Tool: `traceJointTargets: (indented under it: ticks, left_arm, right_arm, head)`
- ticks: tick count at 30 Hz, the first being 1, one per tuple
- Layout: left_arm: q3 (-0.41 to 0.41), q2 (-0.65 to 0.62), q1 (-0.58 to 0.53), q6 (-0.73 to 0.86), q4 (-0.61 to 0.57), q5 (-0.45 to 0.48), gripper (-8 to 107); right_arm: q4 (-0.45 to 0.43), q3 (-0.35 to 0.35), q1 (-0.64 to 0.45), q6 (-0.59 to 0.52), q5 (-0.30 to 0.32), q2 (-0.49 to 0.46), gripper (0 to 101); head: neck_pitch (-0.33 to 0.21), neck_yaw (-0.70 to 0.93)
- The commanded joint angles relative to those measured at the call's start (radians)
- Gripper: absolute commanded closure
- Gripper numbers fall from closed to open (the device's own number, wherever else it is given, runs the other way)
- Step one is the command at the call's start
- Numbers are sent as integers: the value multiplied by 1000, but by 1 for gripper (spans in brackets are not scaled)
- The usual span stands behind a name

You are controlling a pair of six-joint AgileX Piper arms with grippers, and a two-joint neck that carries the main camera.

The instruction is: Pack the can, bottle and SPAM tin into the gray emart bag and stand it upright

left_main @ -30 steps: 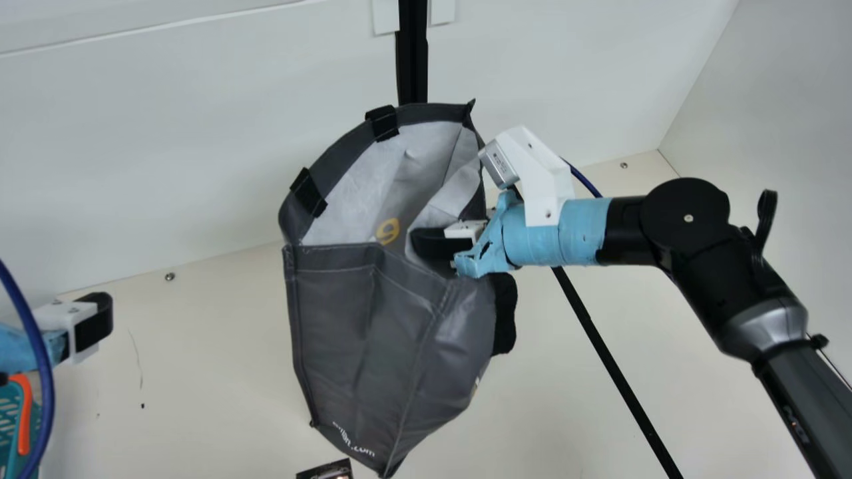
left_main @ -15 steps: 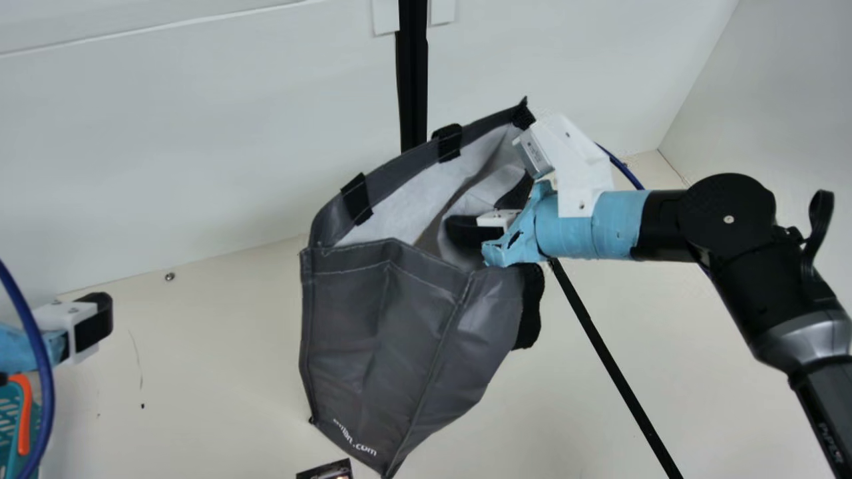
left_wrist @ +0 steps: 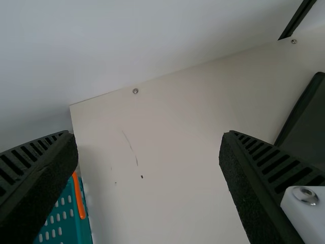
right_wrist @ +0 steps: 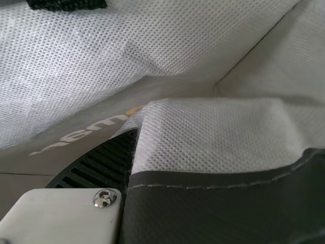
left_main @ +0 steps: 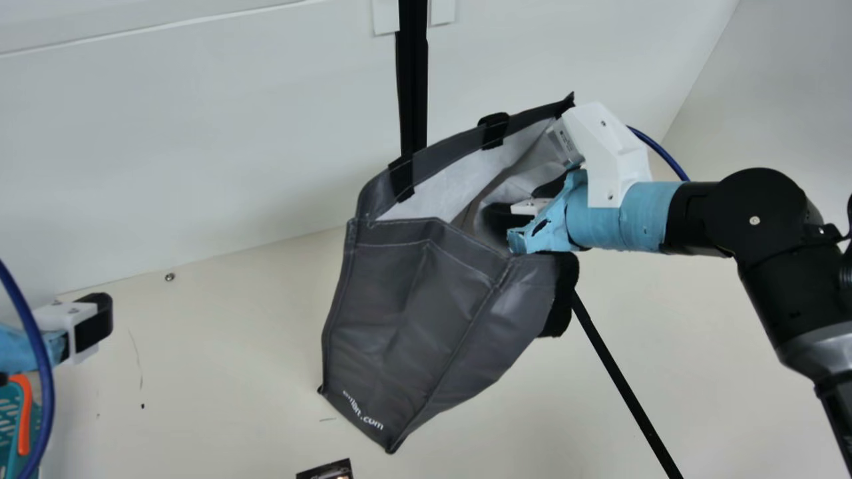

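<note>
The gray emart bag [left_main: 419, 313] hangs tilted in the main view, its mouth up and partly open, showing the pale lining. My right gripper [left_main: 506, 229] is shut on its right-hand rim, one dark finger inside the bag. In the right wrist view, the bag's lining [right_wrist: 203, 134] lies folded over beside my right gripper [right_wrist: 131, 173], whose other finger is hidden by the cloth. My left gripper [left_main: 96, 322] is at the main view's left edge, apart from the bag. The left wrist view has my left gripper [left_wrist: 150, 157] open with nothing between its fingers.
A teal basket [left_main: 10, 426] with an orange handle stands at the lower left, below the left gripper. A small dark printed object [left_main: 326, 471] is cut off by the bottom edge. Behind the bag rise a white wall and a black post [left_main: 413, 73].
My right gripper has moved right and slightly up with the bag's rim. The bag has swung after it, its lower end also shifting a little up and right. My left gripper has stayed put.
</note>
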Motion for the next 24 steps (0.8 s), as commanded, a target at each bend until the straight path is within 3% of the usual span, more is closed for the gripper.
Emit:
traceJointTargets:
  ticks: [1,9,24]
  left_arm:
    - [0,0,0,0,0,0,9]
    - [0,0,0,0,0,0,9]
    - [0,0,0,0,0,0,9]
  right_arm:
    - [-50,-12,-1,26,-4,-2,101]
    - [-208,-73,-4,123,18,-5,101]
    - [-402,-200,-70,214,143,7,101]
  head:
    - [-23,-2]
    - [-23,-2]
    - [-23,-2]
